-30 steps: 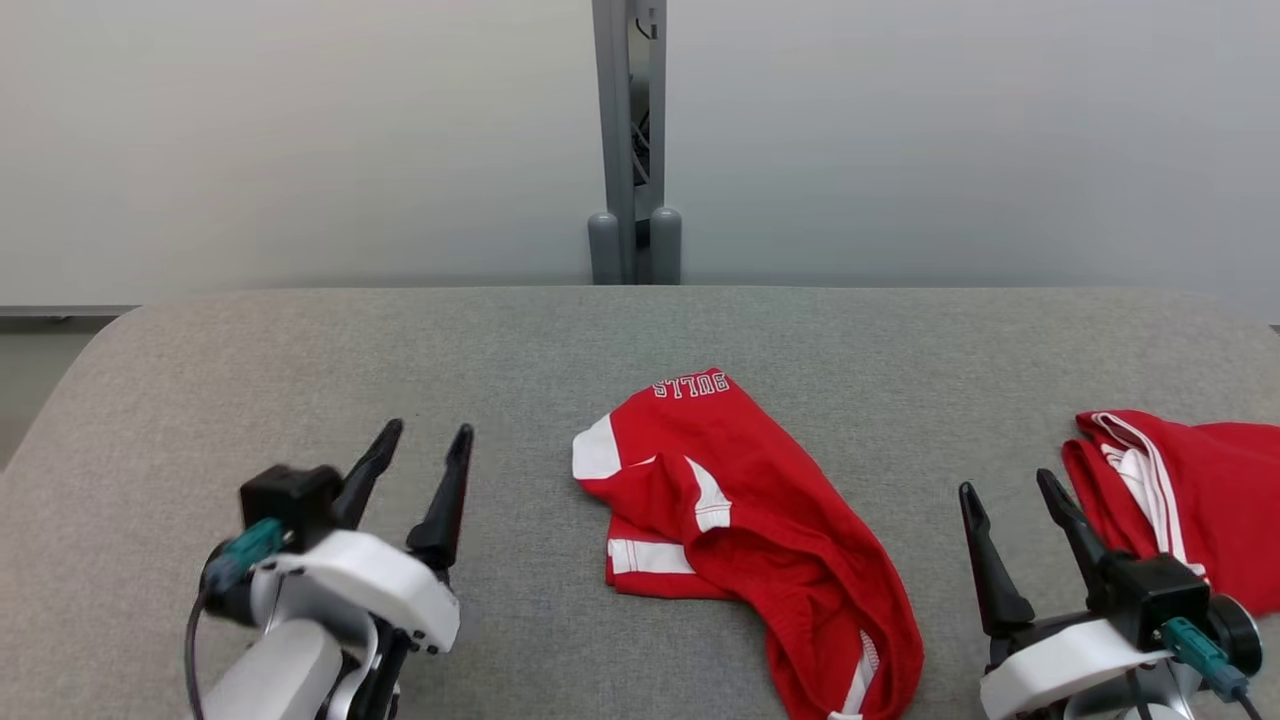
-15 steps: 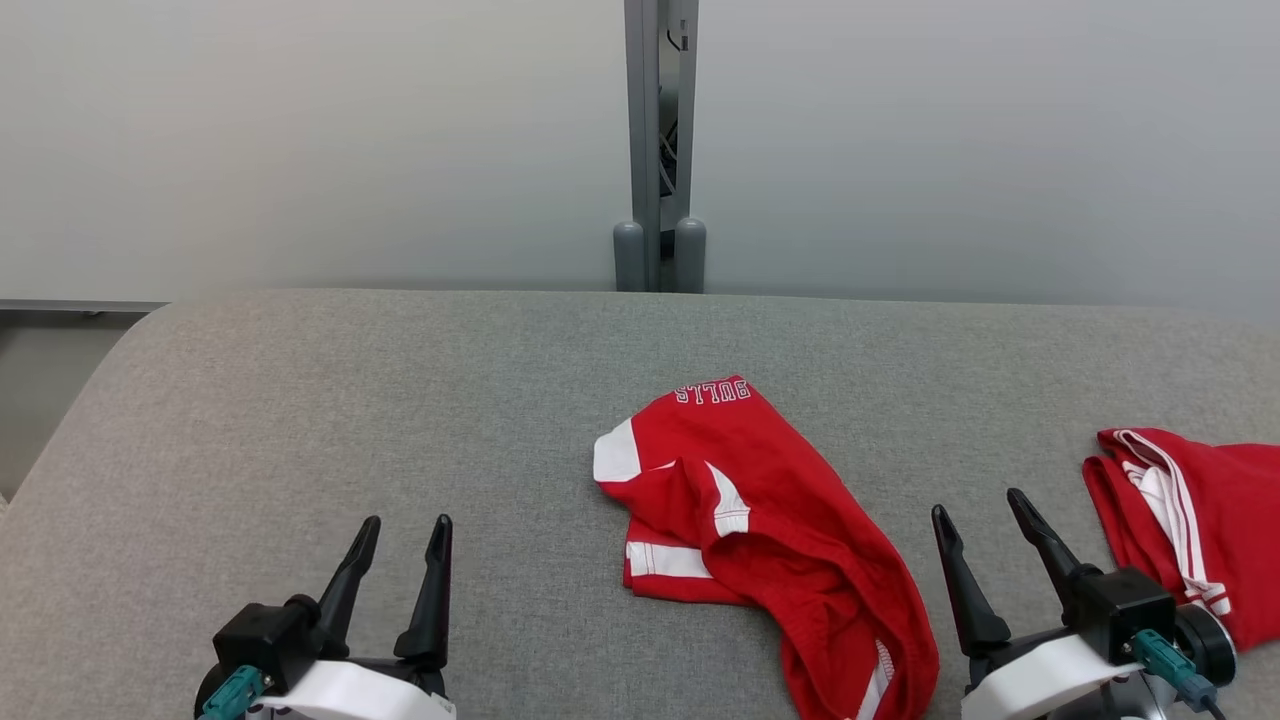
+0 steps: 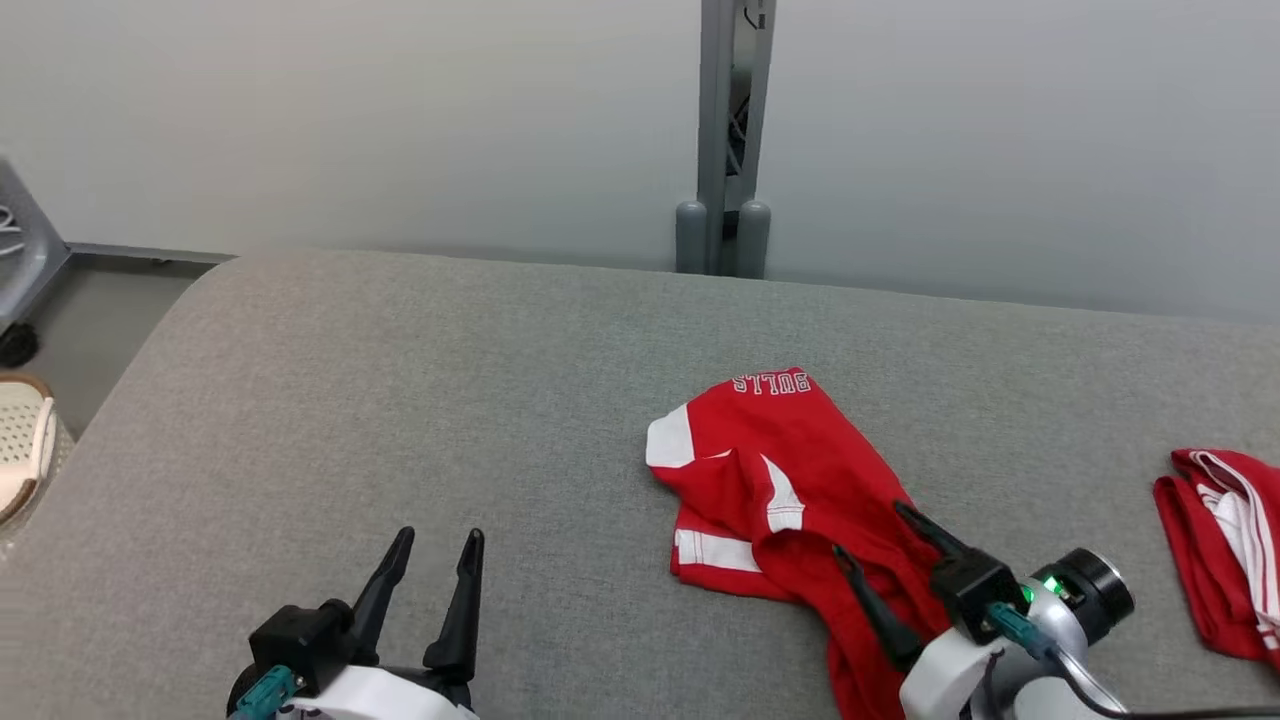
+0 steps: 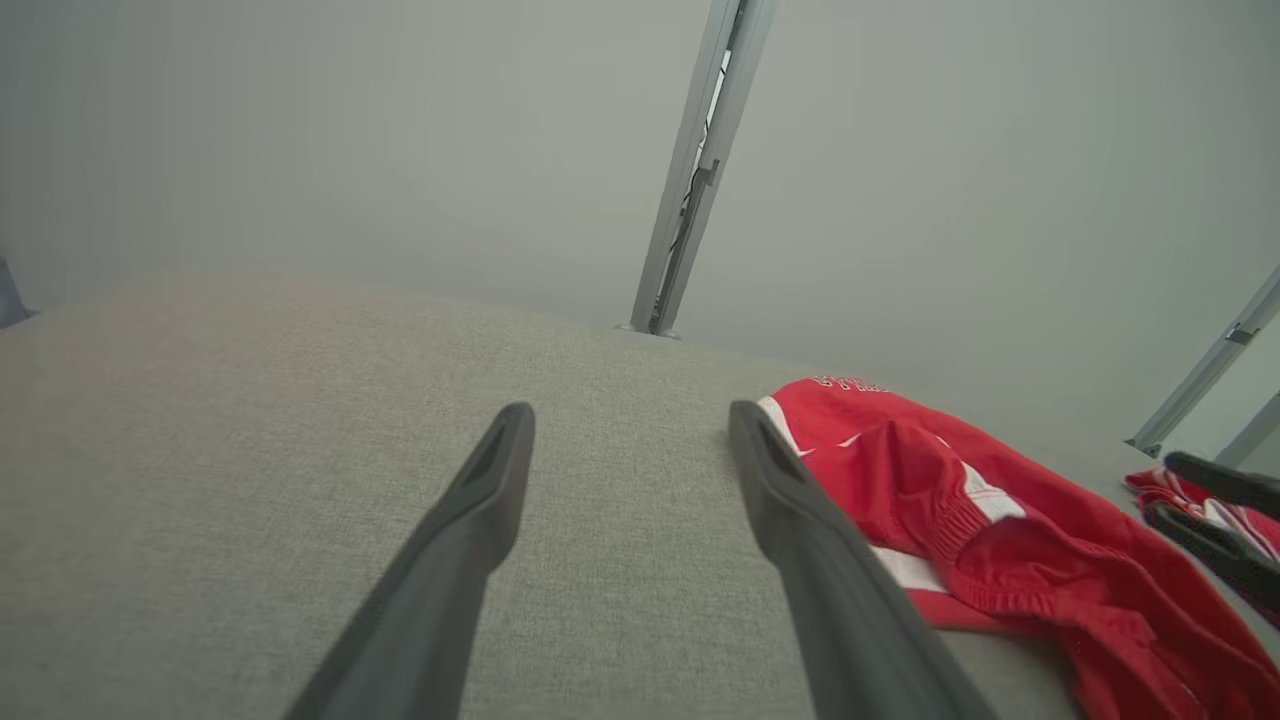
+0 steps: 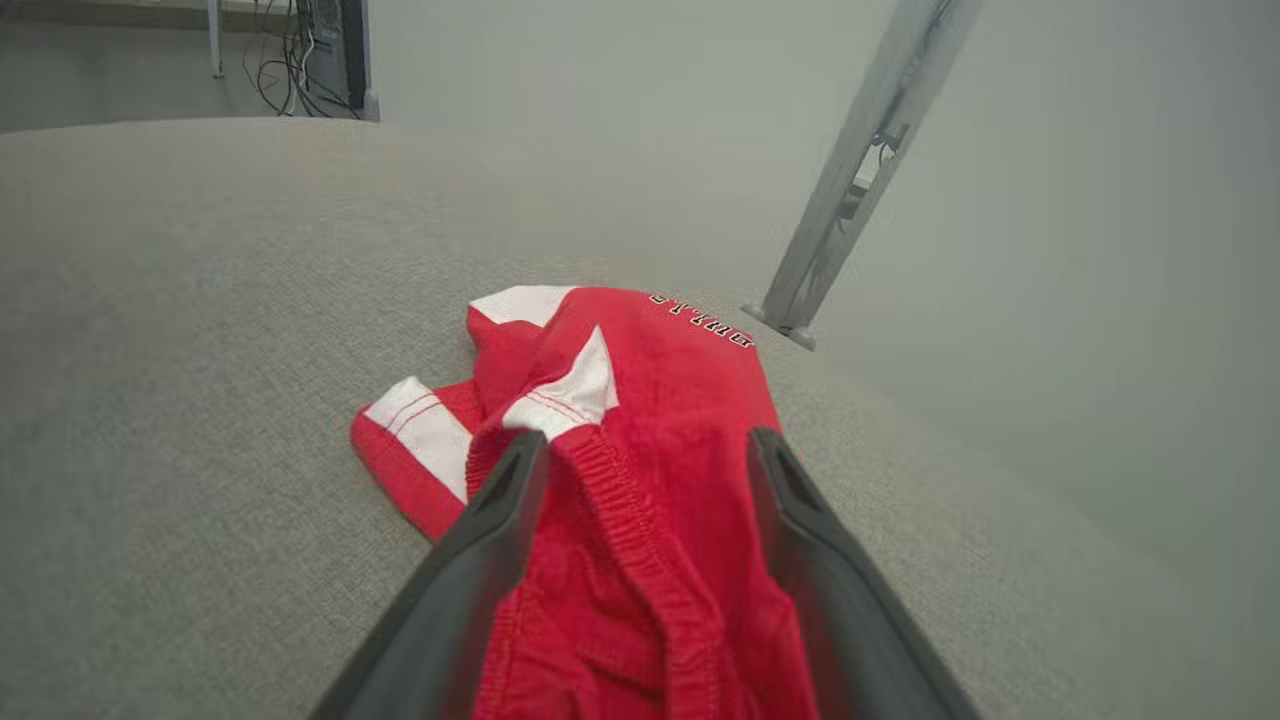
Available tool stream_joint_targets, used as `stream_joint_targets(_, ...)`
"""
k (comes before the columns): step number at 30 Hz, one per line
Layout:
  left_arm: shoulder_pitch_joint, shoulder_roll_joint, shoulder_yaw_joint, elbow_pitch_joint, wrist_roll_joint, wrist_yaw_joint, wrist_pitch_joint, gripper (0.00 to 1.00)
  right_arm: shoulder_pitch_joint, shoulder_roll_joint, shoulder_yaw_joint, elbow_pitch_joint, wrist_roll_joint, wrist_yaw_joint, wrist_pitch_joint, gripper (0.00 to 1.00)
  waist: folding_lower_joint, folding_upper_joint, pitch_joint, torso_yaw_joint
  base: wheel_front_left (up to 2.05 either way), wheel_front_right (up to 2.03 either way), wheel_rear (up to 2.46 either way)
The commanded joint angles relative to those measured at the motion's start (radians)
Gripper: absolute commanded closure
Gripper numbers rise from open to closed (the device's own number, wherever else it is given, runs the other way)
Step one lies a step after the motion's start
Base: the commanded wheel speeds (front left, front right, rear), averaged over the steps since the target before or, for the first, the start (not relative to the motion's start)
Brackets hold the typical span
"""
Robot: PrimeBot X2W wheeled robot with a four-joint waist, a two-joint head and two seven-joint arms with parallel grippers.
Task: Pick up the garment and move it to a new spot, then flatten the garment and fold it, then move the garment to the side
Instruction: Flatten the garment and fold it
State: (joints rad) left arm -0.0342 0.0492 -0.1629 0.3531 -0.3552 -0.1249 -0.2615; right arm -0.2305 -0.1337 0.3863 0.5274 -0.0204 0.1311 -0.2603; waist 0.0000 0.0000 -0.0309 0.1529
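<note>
The garment (image 3: 790, 480) is a crumpled pair of red shorts with white panels, lying on the grey padded table (image 3: 400, 380) right of the middle. My right gripper (image 3: 870, 530) stands open over its near end, fingers pointing up-left. In the right wrist view the right gripper (image 5: 648, 440) straddles a ridge of the elastic waistband of the garment (image 5: 640, 380), nothing pinched. My left gripper (image 3: 440, 537) is open over bare table, left of the garment. The left wrist view has the left gripper (image 4: 630, 410) with the garment (image 4: 960, 500) off to its right.
A second red and white garment (image 3: 1220, 550) lies at the table's right edge. A grey post (image 3: 725, 130) stands behind the table against the pale wall. A cream basket (image 3: 25, 450) sits on the floor past the table's left end.
The head camera has turned left, shifting everything rightward. My right gripper has swung left from beside the garment to over its near end. The left gripper has dropped back toward the near edge.
</note>
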Motion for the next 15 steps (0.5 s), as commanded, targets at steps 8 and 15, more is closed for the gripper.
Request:
stream_joint_targets(8,-0.044,0.004,-0.027,0.011,-0.027,-0.006,-0.004,0.00,-0.152,-0.023,0.064,0.216,-0.067,-0.001,0.006,0.00,0.0000,0.0000,0.042,0.096,0.00,0.00,0.00)
stream_joint_targets(15,-0.057,0.004,-0.032,0.013,-0.037,-0.007,-0.004,0.00,-0.223,-0.020,0.043,0.321,-0.098,-0.001,-0.001,0.00,0.0000,0.0000,0.063,0.141,0.00,0.00,0.00)
